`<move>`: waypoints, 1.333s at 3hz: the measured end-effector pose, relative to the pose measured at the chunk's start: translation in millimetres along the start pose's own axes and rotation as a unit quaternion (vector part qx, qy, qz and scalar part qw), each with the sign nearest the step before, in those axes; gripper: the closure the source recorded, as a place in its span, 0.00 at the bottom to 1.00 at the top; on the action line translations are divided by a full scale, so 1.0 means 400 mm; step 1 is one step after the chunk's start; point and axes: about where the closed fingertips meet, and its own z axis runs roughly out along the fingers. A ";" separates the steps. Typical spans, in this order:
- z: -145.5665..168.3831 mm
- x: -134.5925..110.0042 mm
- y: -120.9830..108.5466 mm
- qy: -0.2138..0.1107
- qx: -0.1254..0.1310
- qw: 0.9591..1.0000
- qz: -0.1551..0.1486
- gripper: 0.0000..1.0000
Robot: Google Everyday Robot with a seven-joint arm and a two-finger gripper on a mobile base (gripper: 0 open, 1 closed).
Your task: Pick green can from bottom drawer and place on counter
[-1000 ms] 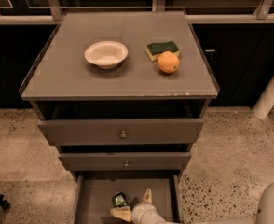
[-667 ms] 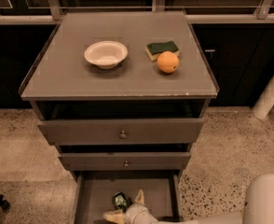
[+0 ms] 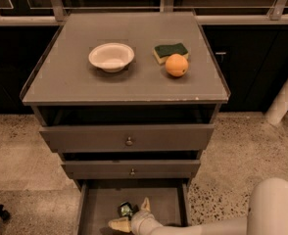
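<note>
The green can (image 3: 126,209) lies on the floor of the open bottom drawer (image 3: 169,199), near its middle. My gripper (image 3: 129,213) reaches into the drawer from the lower right. It is open, with one pale finger (image 3: 145,204) just right of the can and the other (image 3: 117,224) below it to the left, so the can sits between them. The counter (image 3: 70,82) is the flat grey top of the cabinet, well above.
On the counter stand a white bowl (image 3: 111,57), a dark green sponge (image 3: 170,50) and an orange (image 3: 176,65). Two knobbed drawers (image 3: 129,141) are pulled partly out above the bottom one. My white arm (image 3: 271,209) fills the lower right corner.
My gripper has shifted slightly left in the drawer, its fingers now on either side of the can. More of my arm has come into view at the lower right.
</note>
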 end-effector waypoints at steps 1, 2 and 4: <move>0.136 0.003 0.040 0.008 -0.027 1.000 -0.003 0.00; 0.141 0.000 0.039 0.008 -0.027 1.000 -0.003 0.00; 0.201 0.070 -0.016 0.041 0.000 0.999 0.005 0.00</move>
